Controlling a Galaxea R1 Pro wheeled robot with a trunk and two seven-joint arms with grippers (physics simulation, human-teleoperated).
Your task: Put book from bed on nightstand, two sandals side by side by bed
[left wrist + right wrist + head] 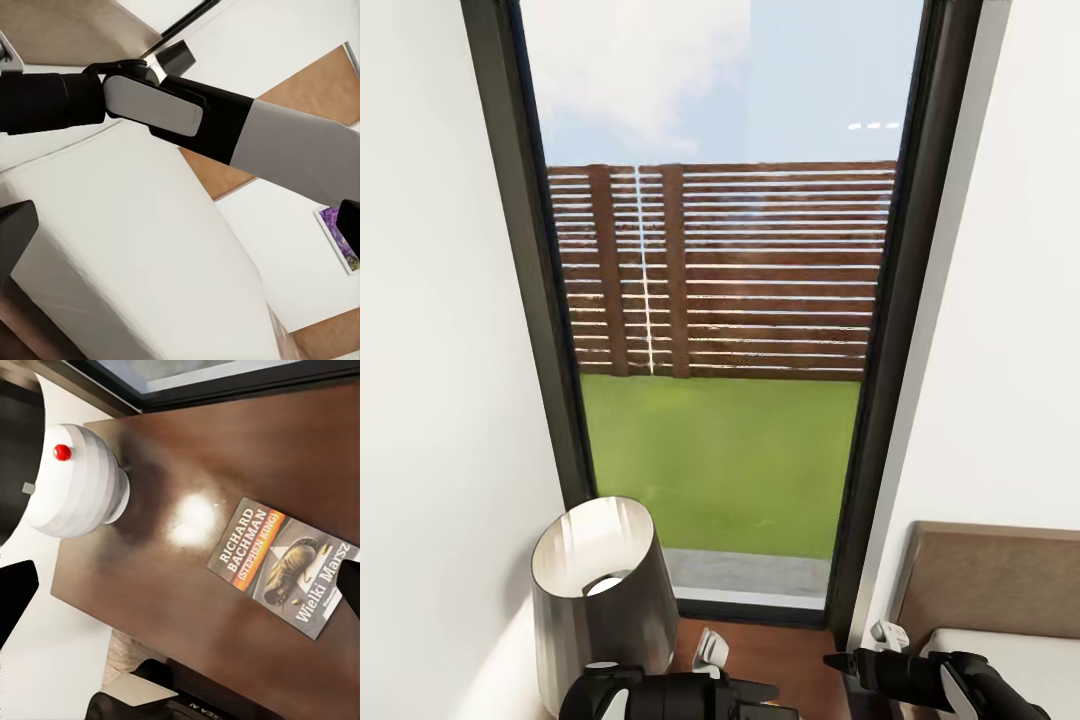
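The book [281, 566], dark with an orange band and white lettering, lies flat on the dark wooden nightstand [150, 585]. My right gripper [180, 592] hovers over that top, open, with the book apart from both fingertips and nothing held. The nightstand [780, 650] stands between the window and the bed [1010, 645], whose brown headboard rises behind the mattress. My left gripper [180, 225] is open over the bed's light mattress [135, 247], with my right arm [187, 112] crossing in front. The sandals are out of view.
A table lamp [600, 590] with a dark shade stands on the nightstand's left side; its white base [75, 484] has a red button. A tall glazed door [720, 300] is straight ahead. White walls close in on both sides. A framed picture [337, 236] hangs beyond the bed.
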